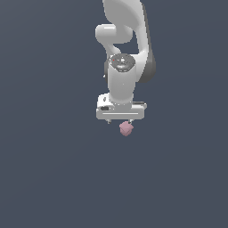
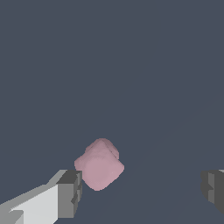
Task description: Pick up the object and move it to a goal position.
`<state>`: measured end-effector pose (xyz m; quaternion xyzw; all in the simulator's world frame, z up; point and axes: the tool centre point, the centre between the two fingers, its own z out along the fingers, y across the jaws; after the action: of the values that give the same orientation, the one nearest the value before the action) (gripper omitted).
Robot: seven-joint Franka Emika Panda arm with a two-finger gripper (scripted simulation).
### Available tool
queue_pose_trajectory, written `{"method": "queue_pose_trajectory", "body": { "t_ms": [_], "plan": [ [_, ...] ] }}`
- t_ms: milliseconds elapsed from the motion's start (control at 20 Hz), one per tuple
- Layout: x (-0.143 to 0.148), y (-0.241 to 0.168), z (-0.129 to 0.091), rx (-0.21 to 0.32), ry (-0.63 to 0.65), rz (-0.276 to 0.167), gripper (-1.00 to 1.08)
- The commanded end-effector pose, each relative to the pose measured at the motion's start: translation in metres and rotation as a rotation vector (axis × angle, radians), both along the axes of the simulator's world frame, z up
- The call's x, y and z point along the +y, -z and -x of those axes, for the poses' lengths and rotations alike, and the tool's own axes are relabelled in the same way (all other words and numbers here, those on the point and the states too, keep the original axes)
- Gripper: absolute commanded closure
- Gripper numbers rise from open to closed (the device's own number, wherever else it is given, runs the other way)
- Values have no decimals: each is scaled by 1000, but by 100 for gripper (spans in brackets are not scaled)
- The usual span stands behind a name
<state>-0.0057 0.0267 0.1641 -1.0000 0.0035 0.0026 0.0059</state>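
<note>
The object is a tiny pale pink blocky lump (image 1: pixel 126 129) lying on the dark grey floor just below the white gripper (image 1: pixel 120 122) in the exterior view. In the wrist view the pink lump (image 2: pixel 99 165) lies between the two fingers, close beside one grey finger pad (image 2: pixel 70 194) and far from the other pad (image 2: pixel 214 189). The gripper (image 2: pixel 142 192) is open wide and holds nothing. Whether the near pad touches the lump I cannot tell.
The white arm (image 1: pixel 122 53) rises above the gripper in the exterior view. The flat dark grey floor (image 1: pixel 49 169) spreads all around with nothing else on it that I can see.
</note>
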Motion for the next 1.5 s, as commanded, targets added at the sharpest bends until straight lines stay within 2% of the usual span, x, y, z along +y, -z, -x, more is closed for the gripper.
{"method": "queue_pose_trajectory", "body": {
  "t_ms": [0, 400, 800, 1150, 1450],
  "plan": [
    [0, 0, 0, 0, 0, 0, -92],
    [7, -6, -7, -10, 30, -30, -92],
    [8, -3, -6, -10, 8, -27, -92],
    [12, 10, 1, -11, -102, -18, -92],
    [20, 29, 11, -11, -265, -6, -92]
  ]
}}
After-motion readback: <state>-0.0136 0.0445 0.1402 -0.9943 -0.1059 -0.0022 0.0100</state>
